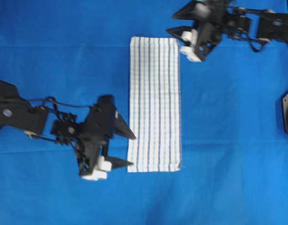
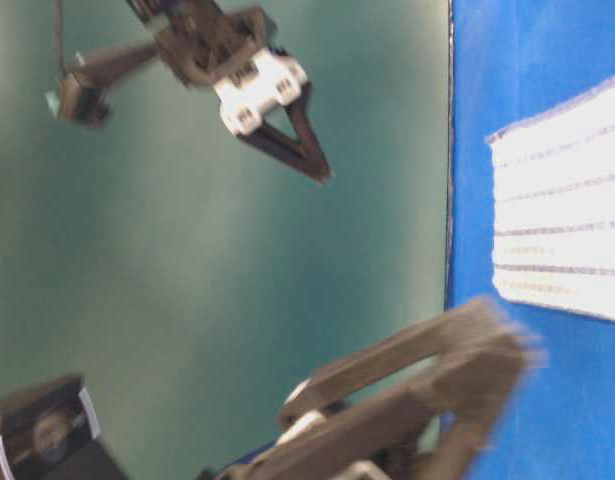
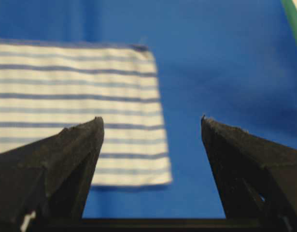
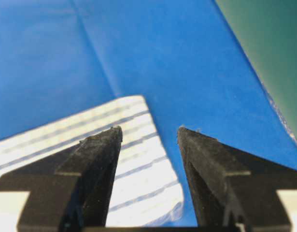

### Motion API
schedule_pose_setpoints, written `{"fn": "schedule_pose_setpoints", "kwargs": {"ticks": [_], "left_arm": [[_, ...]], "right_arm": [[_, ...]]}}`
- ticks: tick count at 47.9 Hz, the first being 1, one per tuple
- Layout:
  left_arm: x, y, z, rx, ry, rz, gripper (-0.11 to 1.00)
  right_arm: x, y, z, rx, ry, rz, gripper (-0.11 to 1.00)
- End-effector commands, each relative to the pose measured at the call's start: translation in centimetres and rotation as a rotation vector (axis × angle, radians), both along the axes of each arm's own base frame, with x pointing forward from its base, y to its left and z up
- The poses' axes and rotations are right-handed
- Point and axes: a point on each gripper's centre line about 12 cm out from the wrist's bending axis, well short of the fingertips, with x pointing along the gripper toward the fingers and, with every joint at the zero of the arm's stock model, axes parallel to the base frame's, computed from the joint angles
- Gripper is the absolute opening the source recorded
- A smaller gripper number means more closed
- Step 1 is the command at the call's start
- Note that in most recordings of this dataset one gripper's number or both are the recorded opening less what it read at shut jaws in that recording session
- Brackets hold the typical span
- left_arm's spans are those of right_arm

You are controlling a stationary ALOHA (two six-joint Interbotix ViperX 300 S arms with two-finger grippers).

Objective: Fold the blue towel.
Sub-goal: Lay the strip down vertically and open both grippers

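The blue towel lies flat on the blue-covered worktop as a long, narrow rectangle, its stripes running along its length. In the overhead view it sits near the centre, between the two arms.

Left gripper: positioned at the towel's lower left corner in the overhead view. The jaws are spread wide. The upper fingertip reaches to the towel's left edge; the lower fingertip points at the bottom left corner. Neither tip touches the cloth. In the left wrist view the two fingertips stand well apart with nothing between them; towel and blue covering are visible below the gap. The jaws hold nothing.

Right gripper: positioned at the towel's upper right corner in the overhead view, just beside its short edge. In the right wrist view the jaws are spread, with a clear gap between the fingertips. The towel corner shows below and beyond that gap, lying flat on the covering. The jaws hold nothing. In the table-level view one gripper hangs clear of the worktop, its fingers converging to a point.
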Motion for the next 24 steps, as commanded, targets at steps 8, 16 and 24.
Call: {"fn": "schedule_pose_setpoints", "kwargs": {"ticks": [8, 16, 24], "left_arm": [[-2.4, 4.3, 2.5, 0.056, -0.171, 0.065, 0.73], [-4.5, 6.7, 3.6, 0.087, -0.307, 0.119, 0.73], [-6.6, 7.6, 4.2, 0.093, -0.392, 0.147, 0.73]], "right_arm": [[-4.3, 3.8, 2.6, -0.030, -0.181, 0.075, 0.56], [-6.9, 6.7, 3.1, -0.024, -0.283, 0.144, 0.56], [-8.2, 8.7, 2.0, 0.015, -0.318, 0.193, 0.56]]}}
